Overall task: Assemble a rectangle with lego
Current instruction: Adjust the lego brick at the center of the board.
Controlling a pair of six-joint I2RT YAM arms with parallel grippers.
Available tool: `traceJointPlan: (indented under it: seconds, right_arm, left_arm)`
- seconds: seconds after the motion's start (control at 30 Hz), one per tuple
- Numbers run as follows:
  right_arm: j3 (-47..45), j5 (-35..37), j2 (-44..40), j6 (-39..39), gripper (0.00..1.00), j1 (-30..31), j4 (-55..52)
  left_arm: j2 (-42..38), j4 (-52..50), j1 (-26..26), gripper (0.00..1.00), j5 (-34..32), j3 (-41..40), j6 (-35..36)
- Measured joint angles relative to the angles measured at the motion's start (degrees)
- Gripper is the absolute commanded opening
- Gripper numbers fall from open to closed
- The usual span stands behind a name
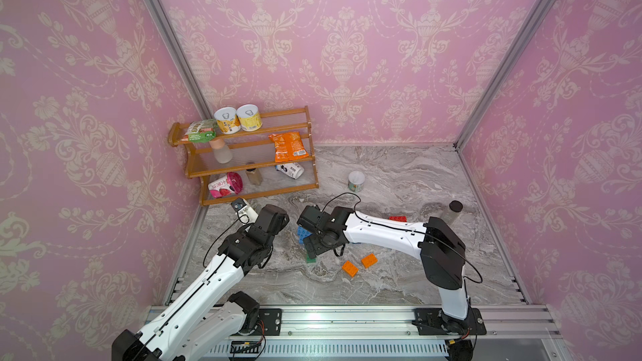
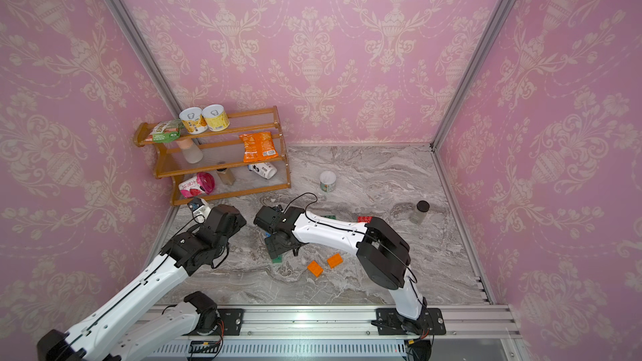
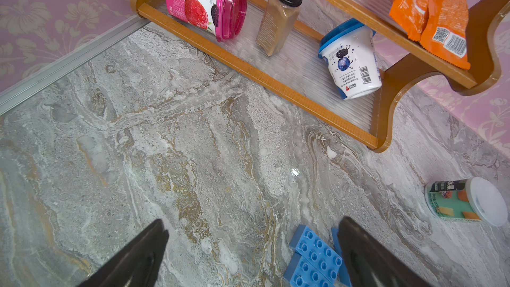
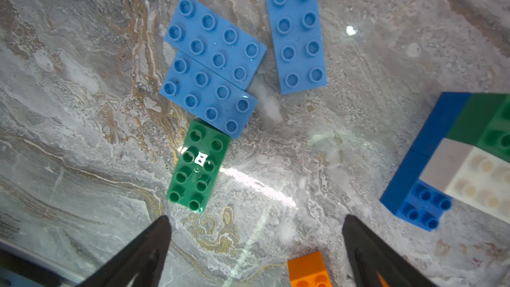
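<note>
Take the grey marbled table (image 1: pixel 399 272) as a clock face, with twelve at the back wall. A pair of light-blue eight-stud plastic bricks (image 4: pixel 209 67) lies near the middle, on the nine o'clock side. They sit long side to long side but are staggered. A green eight-stud plastic brick (image 4: pixel 197 165) touches one end of the pair, at about its six o'clock in a top view (image 1: pixel 311 258), and is skewed. A third light-blue eight-stud brick (image 4: pixel 296 37) sits just beside the pair, apart from it and at an angle. Two orange plastic bricks (image 1: pixel 359 264) lie at four o'clock from the pair and a red plastic brick (image 1: pixel 397 218) at three. The rectangle looks barely begun.

The right hand (image 4: pixel 256 218) hangs over the bricks, spread wide and empty. The left hand (image 3: pixel 252 220) is also wide and empty, close on the pair's nine o'clock side.

- **Sliding:** The table looks slick, so a fingertip landing off-centre would likely push a brick rather than seat it, and the stagger would get worse.
- **Crowding:** Both hands are near the same few bricks, so a careless reach could make them collide.
- **The stack:** A stack of dark-blue, green and white bricks (image 4: pixel 441 161) stands near one right fingertip, and a sideways sweep could topple it.
- **Blocked view:** In both top views the right arm hides most of the cluster, so a misalignment may go unnoticed.
</note>
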Motion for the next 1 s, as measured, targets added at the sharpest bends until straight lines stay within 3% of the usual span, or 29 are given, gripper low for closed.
traceJointPlan:
  seconds: [0.3,0.67,1.0]
  right_arm:
    - [11.0,1.3,8.9,-1.5,1.0,2.4,-3.7]
    - [13.0,3.8,12.7,-3.1,0.99,2.3,-8.8]
    - [5.0,5.7,9.5,-3.0,0.75,0.9,-8.8]
  left_arm:
    - [-1.9,-1.1,0.0,0.99,-0.9,-1.6,-0.9]
    - [-1.9,-1.8,0.3,0.98,-1.3,-2.3,-1.5]
    - [-1.9,-1.8,0.3,0.98,-1.3,-2.3,-1.6]
